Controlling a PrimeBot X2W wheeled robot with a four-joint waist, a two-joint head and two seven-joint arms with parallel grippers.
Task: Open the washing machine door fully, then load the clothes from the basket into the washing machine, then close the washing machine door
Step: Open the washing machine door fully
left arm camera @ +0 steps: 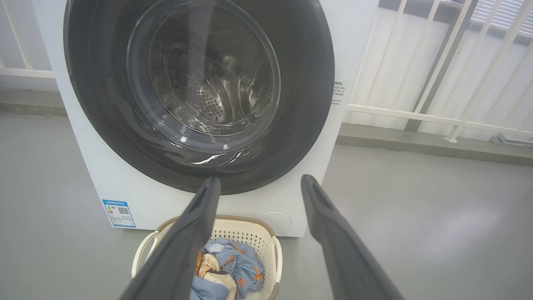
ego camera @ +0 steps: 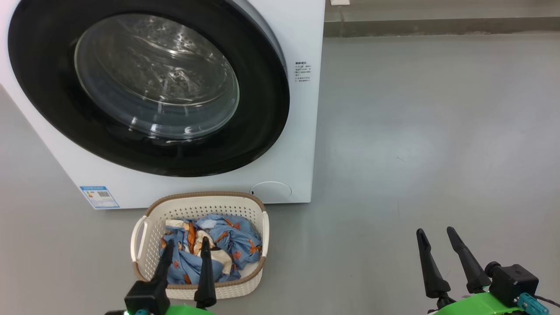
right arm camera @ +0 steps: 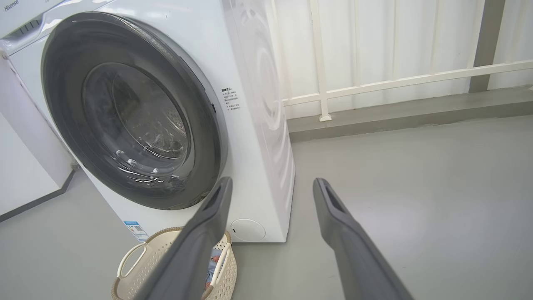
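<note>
The white washing machine (ego camera: 297, 140) stands at the upper left with its round black washing machine door (ego camera: 43, 100) shut and the steel drum visible through the glass. In front of it on the floor sits the cream basket (ego camera: 201, 208) holding the light-blue clothes (ego camera: 236, 240). My left gripper (ego camera: 187, 244) hovers open over the basket's near side, nothing between its fingers. My right gripper (ego camera: 435, 234) stands open over bare floor to the right. The left wrist view faces the door (left arm camera: 308, 104) and basket (left arm camera: 250, 229). The right wrist view sees the door (right arm camera: 62, 104) and basket (right arm camera: 137, 262) obliquely.
Grey floor (ego camera: 437, 131) spreads to the right of the machine. A low kerb with a white railing (right arm camera: 374, 83) runs along the back wall. Another white appliance or panel (right arm camera: 25, 166) stands left of the machine.
</note>
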